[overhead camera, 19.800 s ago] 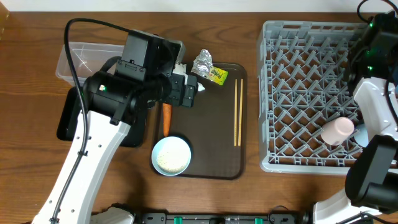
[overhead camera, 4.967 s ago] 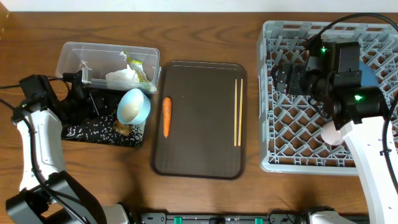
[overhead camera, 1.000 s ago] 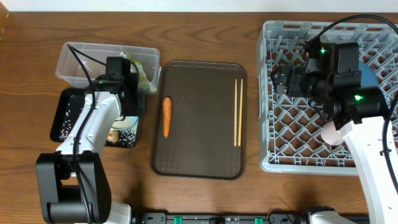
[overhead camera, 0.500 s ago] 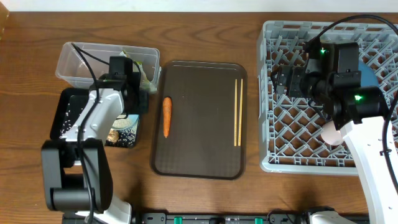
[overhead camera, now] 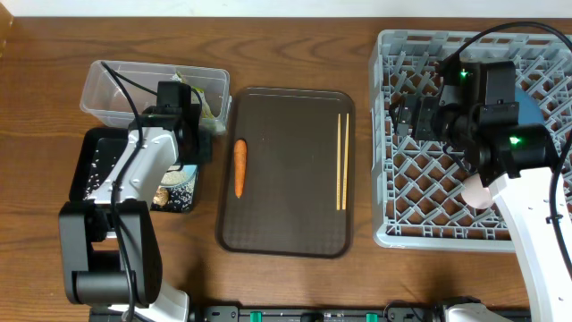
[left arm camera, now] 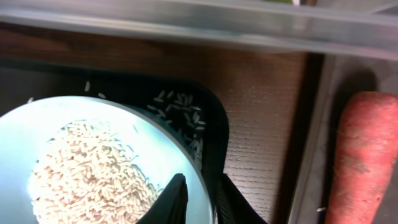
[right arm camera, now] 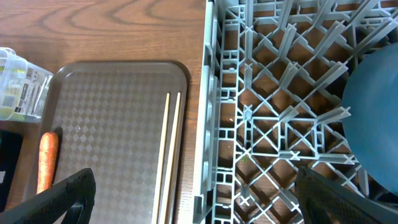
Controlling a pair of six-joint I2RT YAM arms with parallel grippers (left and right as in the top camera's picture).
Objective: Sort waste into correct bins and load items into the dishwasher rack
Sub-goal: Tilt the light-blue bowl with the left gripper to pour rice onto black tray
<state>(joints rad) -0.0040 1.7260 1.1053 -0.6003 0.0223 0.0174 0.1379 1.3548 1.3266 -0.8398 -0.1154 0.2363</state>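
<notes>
Our left hand (left arm camera: 198, 198) is clamped on the rim of the bowl (left arm camera: 144, 129) over the black tray (left arm camera: 214, 134) near the table's left edge, so we tip slowly, pouring the rice (left arm camera: 93, 174) out of it, while our right hand (right arm camera: 199, 190) hovers spread apart by the rack (right arm camera: 273, 93).

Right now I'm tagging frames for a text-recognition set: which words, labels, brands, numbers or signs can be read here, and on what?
No text here can be read.
Print on the wrapper in the clear tub: too small and blurred to read.
No markings show on the dishwasher rack, brown tray or bowl.
</notes>
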